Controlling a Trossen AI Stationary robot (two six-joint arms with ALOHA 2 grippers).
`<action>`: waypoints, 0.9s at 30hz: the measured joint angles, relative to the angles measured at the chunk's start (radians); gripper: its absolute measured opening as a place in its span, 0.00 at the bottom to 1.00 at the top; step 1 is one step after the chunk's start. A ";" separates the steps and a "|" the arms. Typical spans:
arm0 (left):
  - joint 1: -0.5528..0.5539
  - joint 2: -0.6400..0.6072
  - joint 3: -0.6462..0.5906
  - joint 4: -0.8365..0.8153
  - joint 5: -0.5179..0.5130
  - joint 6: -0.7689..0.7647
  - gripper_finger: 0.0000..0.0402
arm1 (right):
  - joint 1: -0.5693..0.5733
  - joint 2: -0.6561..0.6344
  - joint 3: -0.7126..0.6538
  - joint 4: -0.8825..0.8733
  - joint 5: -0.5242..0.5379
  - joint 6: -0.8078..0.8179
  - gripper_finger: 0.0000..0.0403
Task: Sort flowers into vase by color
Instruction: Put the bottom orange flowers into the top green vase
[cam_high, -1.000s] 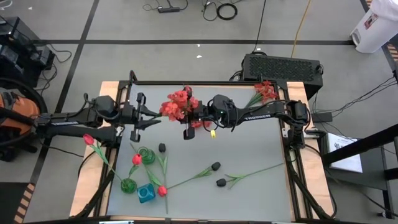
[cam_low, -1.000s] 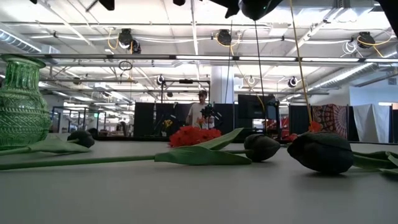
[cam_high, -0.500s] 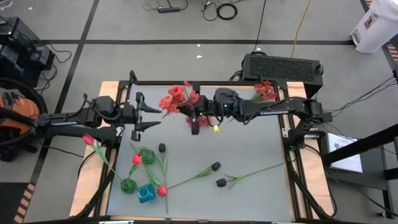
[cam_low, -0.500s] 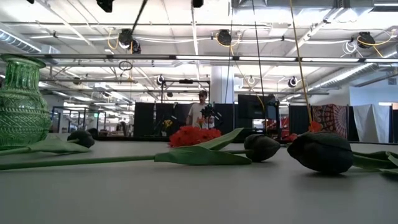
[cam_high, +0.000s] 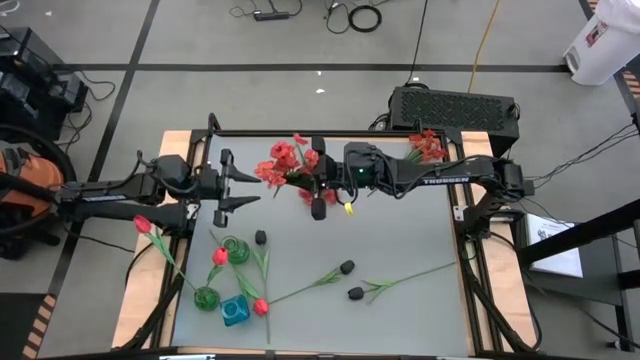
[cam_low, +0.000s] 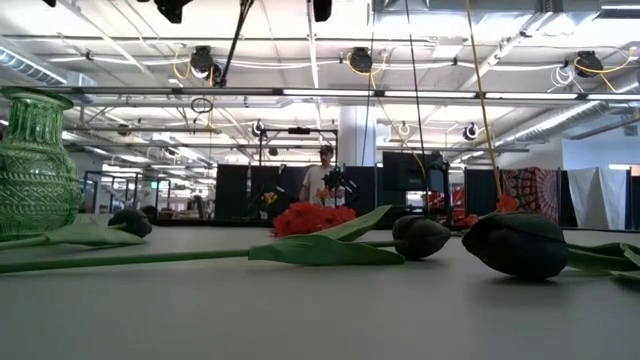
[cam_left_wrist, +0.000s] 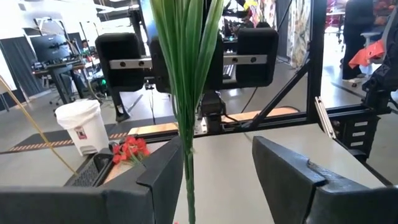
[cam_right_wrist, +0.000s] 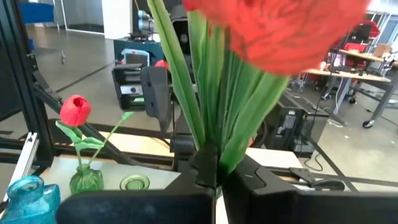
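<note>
**Red bunch changes hands**

The left gripper (cam_high: 222, 187) has let go and now stands with fingers apart. The red flower bunch (cam_high: 285, 163) hangs clamped by its stems in the right gripper (cam_high: 318, 185), above the table's (cam_high: 400, 240) far middle, ready for a vase.

One green vase (cam_high: 206, 297) holds two red tulips (cam_high: 142, 224). The other green vase (cam_high: 237, 250) and the blue vase (cam_high: 234, 312) look empty.

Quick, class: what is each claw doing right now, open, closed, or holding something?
Left claw: open, nothing gripped.
Right claw: closed on the red flower bunch.
</note>
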 joint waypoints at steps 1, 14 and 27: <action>0.000 0.002 0.000 0.002 0.000 0.000 0.50 | 0.000 0.000 0.003 -0.002 -0.001 0.000 0.00; 0.000 0.014 0.000 0.002 -0.030 0.000 0.50 | 0.037 0.087 0.088 0.007 -0.002 0.026 0.00; 0.000 0.014 0.000 0.003 -0.034 -0.001 0.50 | 0.041 0.116 0.113 0.094 0.005 0.055 0.00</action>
